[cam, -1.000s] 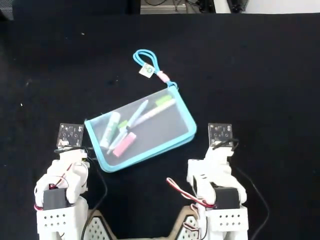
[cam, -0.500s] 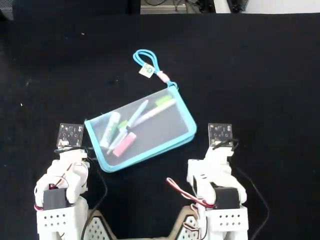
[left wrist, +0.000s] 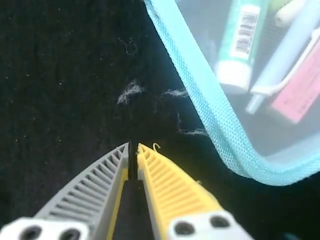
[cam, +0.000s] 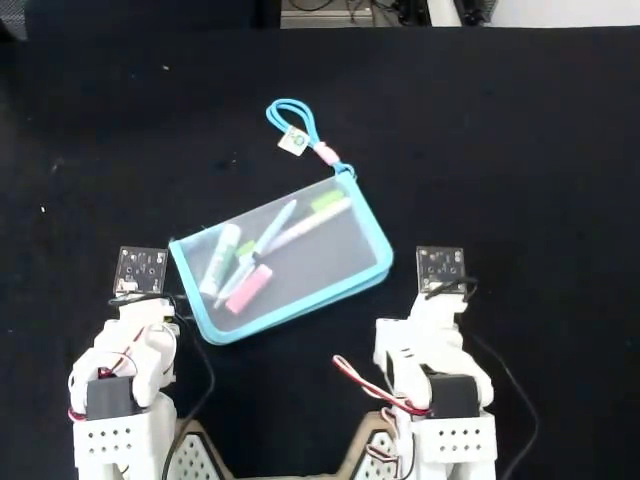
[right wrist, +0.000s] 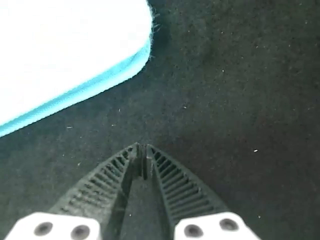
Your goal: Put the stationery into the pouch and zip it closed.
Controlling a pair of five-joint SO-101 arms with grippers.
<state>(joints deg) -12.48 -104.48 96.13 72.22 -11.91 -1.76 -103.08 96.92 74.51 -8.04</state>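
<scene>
High view. Mid-frame, tilted on the black table (cam: 520, 130): the pouch (cam: 330, 265), blue-edged and clear-faced. Already inside, toward its lower-left end: the stationery (cam: 250, 262), made up of pens, a white-and-green tube and a pink block. At the pouch's upper-right corner, the zip pull (cam: 345, 172), with a blue cord loop (cam: 293, 112) and a small tag (cam: 293, 141) trailing toward upper centre. Print on the tag too small to read. Looks close to finished, though cannot tell from here about the last stretch of zip. Left arm (cam: 125, 370) at lower left, right arm (cam: 430, 370) at lower right, both folded, neither touching the pouch.

Left wrist view. Left gripper (left wrist: 134, 150) with jaws pressed together on nothing, over bare cloth just beside the pouch's mesh edge (left wrist: 200, 110). Through the clear face: the tube (left wrist: 240, 45) bearing a barcode and a line of fine print – not legible – next to a pale pen (left wrist: 295, 55) and the pink block (left wrist: 300, 97).

Right wrist view. Right gripper (right wrist: 144, 150) likewise closed and empty, near the pouch's rounded corner but apart from it. No writing here.

To finish well: check the pull first. If short of the end, pin the pouch flat near a corner with one gripper, pinch the pull itself rather than the cord with the other, then draw along the edge low and slow, to avoid dragging or bunching the pouch.
</scene>
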